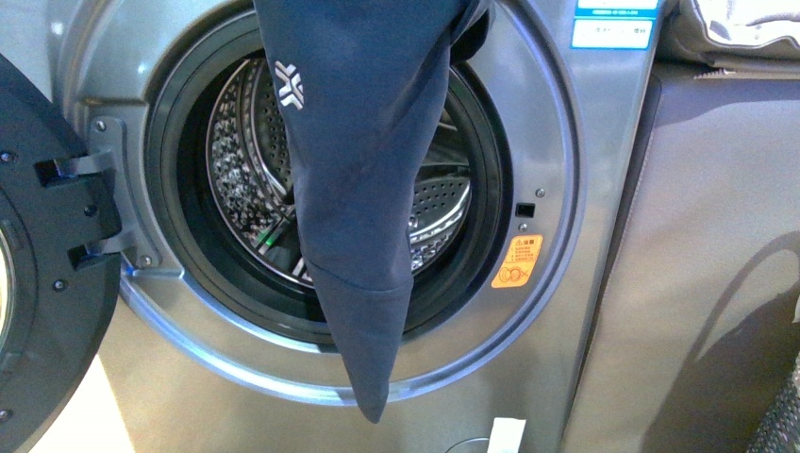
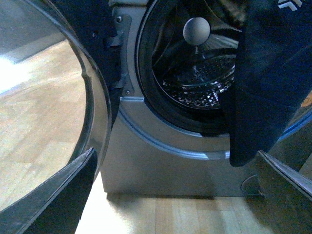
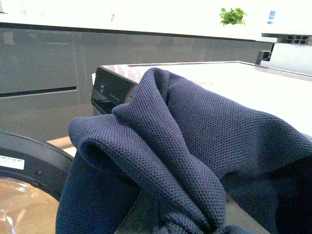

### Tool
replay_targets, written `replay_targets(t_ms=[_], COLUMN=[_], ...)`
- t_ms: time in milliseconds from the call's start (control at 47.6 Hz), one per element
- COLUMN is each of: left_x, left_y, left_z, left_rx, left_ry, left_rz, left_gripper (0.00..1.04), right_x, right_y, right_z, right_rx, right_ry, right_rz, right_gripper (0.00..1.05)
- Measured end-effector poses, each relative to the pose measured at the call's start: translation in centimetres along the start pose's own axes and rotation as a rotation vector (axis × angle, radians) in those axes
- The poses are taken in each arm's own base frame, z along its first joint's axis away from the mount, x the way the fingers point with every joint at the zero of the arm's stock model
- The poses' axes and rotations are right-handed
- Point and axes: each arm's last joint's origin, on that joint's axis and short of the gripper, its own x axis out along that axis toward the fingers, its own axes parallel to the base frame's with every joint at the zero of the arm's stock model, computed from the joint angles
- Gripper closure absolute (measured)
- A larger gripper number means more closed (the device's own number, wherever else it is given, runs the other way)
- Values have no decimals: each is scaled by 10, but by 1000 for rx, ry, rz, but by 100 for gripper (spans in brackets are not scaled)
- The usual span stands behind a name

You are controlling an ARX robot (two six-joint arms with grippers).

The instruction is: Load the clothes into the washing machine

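Garment (image 1: pixel 358 189) hangs straight down below the right gripper, long axis vertical, tip lower than the washing machine (image 1: pixel 566 283) opening's bottom rim. Drum (image 1: pixel 236 142) sits just beyond the cloth. Right jaws are buried under bunched fabric and judged clamped, since they bear the load. Left gripper (image 2: pixel 175 151) gapes wide and empty, with the garment ahead of it.

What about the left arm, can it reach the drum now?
Probably yes: the door is swung aside and the clothes cover only the middle of the porthole; left of them the drum is clear.
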Motion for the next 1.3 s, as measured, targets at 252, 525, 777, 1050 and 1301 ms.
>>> replay_targets(t_ms=[252, 525, 777, 1050, 1301], left_x=[1, 18, 62, 114, 190], left_y=[1, 5, -5, -20, -31], left_z=[1, 69, 137, 173, 186], left_rx=[-25, -45, -4, 11, -11], left_ry=[-6, -175, -309, -363, -307], left_rz=[-53, -348, -486, -674, -811], left_gripper=[7, 7, 7, 7, 7], right_x=[0, 0, 0, 0, 0], right_y=[0, 0, 0, 0, 0], right_z=[0, 0, 0, 0, 0], right_rx=[-2, -2, -2, -2, -2], right_ry=[0, 0, 0, 0, 0], right_rz=[0, -1, -1, -1, -1], right_gripper=[93, 93, 93, 93, 93])
